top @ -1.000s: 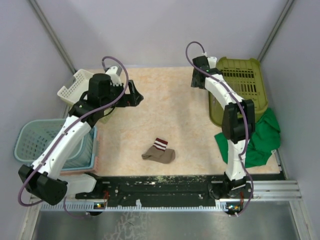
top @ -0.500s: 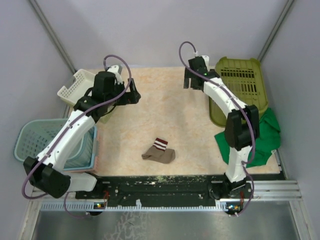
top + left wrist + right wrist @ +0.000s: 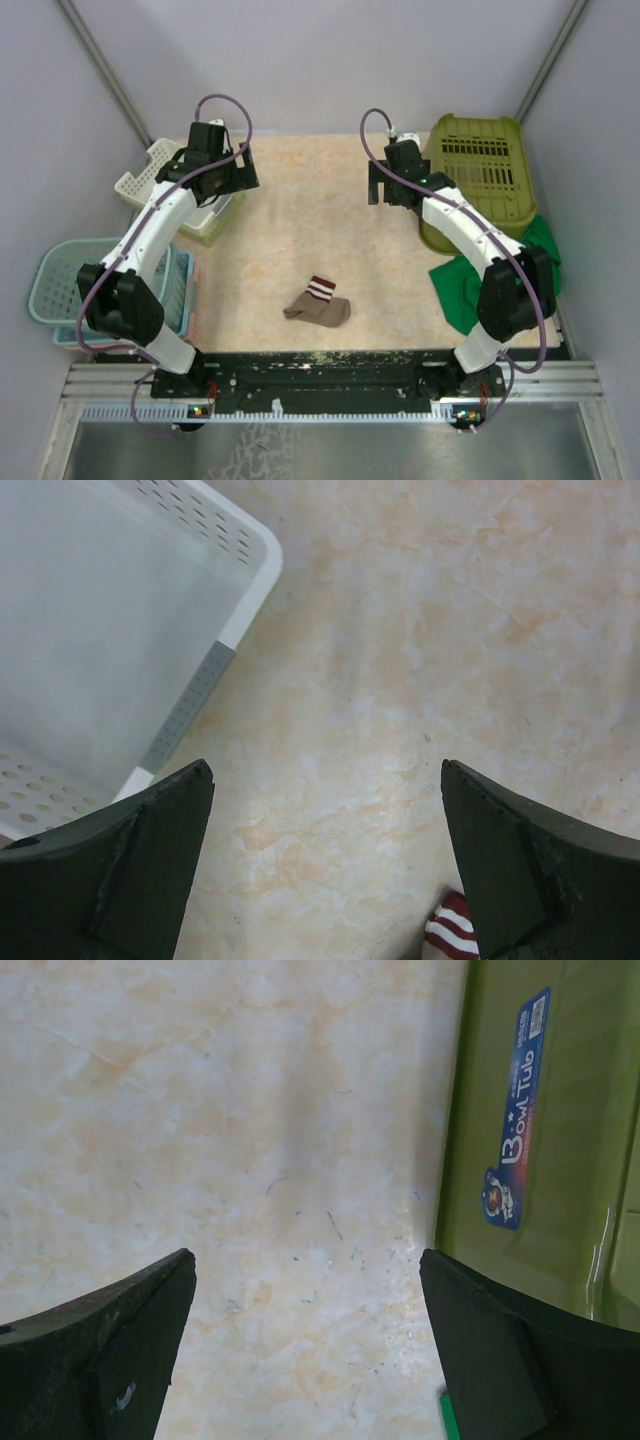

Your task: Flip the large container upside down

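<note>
Table (image 3: pixel 330 220): stone-look sheet, beige and marbled, matt, with fine scratches.
Large container (image 3: pixel 480 175), far right: olive green plastic, smooth, a little glossy, with slots in its upper face.
Sticker (image 3: pixel 515 1150) on its wall: glossy print; paper or film, I cannot tell which.
White basket (image 3: pixel 100 630), far left: white plastic, smooth, half matt, with small punched holes.
Teal basket (image 3: pixel 60 275), near left: thin plastic lattice.
Sock (image 3: pixel 318 303): knitted cloth, brown, matt, with a striped cuff.
Green cloth (image 3: pixel 455 290), near right: soft cloth, matt, creased.
Left gripper (image 3: pixel 325 780): fingers (image 3: pixel 110 880) black, matt, hard plastic look.
Rail (image 3: pixel 330 375), near edge: black metal, paint worn.
</note>
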Available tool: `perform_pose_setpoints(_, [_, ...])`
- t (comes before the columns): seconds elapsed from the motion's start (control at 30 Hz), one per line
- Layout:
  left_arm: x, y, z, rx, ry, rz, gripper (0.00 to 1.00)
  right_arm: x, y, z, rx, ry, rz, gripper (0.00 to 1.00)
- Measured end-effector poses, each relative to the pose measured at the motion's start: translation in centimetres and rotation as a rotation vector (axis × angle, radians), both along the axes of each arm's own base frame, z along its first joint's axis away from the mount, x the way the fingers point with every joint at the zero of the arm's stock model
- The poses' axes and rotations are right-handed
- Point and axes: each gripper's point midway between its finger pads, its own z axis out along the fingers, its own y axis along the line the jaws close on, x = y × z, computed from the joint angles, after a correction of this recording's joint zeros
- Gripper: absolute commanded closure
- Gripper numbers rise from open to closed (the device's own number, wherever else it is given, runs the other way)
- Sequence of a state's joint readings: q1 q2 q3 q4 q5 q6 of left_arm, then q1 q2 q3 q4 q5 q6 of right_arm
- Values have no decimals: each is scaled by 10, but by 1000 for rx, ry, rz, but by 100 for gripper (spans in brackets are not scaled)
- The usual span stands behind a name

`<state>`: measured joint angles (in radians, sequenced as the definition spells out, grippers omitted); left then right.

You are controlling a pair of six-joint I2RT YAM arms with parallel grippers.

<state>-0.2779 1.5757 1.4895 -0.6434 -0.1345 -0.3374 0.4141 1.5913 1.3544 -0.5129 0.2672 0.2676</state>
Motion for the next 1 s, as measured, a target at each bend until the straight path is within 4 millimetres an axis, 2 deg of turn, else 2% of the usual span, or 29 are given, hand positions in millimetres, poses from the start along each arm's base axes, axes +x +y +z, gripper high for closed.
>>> perform_pose_setpoints(0.17, [6, 13, -5, 5, 19, 34, 1, 12, -24, -34, -81, 73, -68, 6])
perform_pose_setpoints(0.3, [6, 12, -7, 0, 24, 27, 1, 25, -68, -70, -176, 156, -199, 6])
perform_pose_setpoints(0.37, [3, 11, -11, -2, 34, 19, 1, 27, -84, -78, -226, 180, -248, 5])
perform_pose_setpoints(0.47, [-1, 9, -19, -8, 56, 6, 1, 36, -98, -76, -280, 181, -302, 5])
perform_pose_setpoints(0.57, [-2, 7, -22, -14, 65, -6, 1, 52, -98, -64, -288, 152, -329, 5])
perform_pose_setpoints(0.63, [-2, 7, -22, -12, 64, -11, 1, 56, -95, -57, -277, 133, -327, 5])
perform_pose_setpoints(0.8, [-2, 8, -22, 0, 62, -18, 1, 53, -74, -44, -227, 99, -263, 5])
perform_pose_setpoints(0.9, [-2, 8, -22, 3, 62, -16, 1, 51, -60, -29, -182, 68, -218, 5])
perform_pose_setpoints(1.0, [-2, 9, -22, 3, 62, -16, 1, 52, -55, -19, -172, 42, -195, 5])
